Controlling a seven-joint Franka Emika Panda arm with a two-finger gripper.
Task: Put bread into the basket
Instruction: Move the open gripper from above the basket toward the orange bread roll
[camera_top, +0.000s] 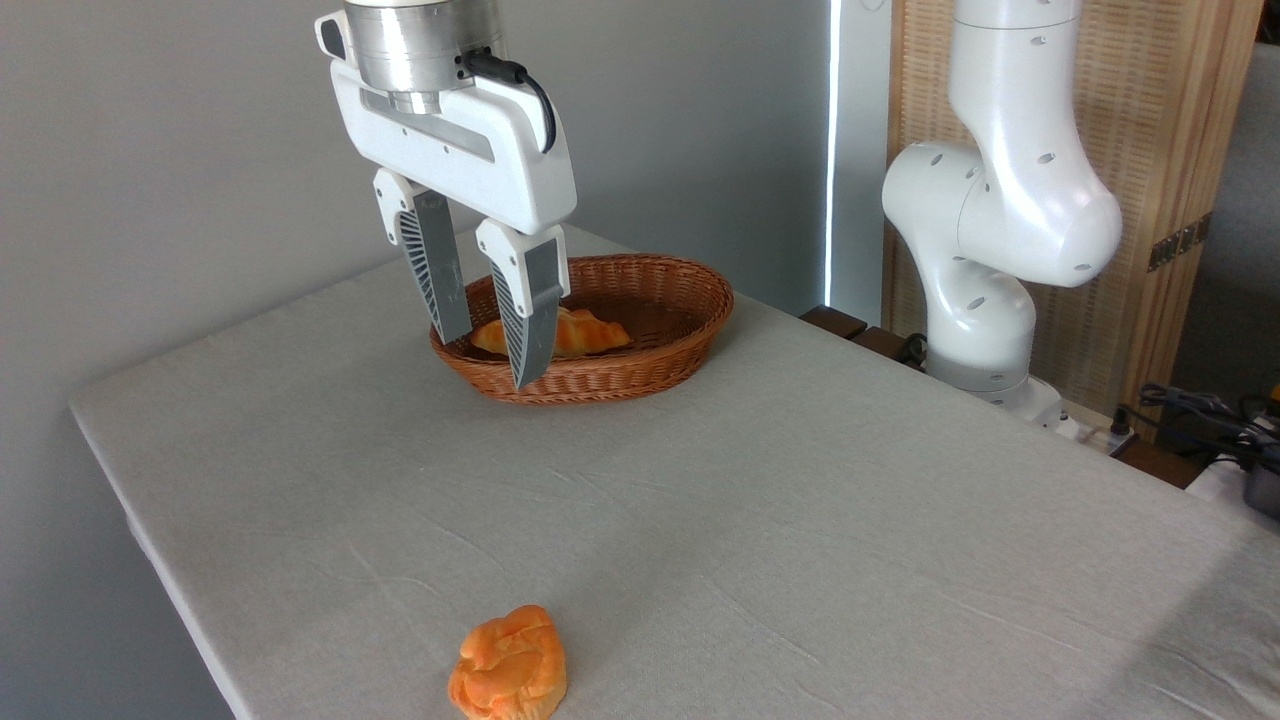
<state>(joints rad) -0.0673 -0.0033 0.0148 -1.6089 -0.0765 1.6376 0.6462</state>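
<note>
The bread (508, 665) lies on the table (800, 520), well apart from the basket (640, 370), at the near edge. It appears light and probably soft (lumpy surface, paler folds), so take hold across its rounded sides. The gripper (490, 350) hangs in front of the basket's left part, fingers fully spread, holding and touching nothing. A golden croissant (585, 335) lies inside the basket.

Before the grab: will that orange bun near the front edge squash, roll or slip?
The bread looks lumpy with folded ridges, so the fingers should find purchase; slipping seems unlikely. It sits on a broad base on the cloth-covered table, so rolling looks unlikely. Whether it squashes cannot be told from here.
</note>
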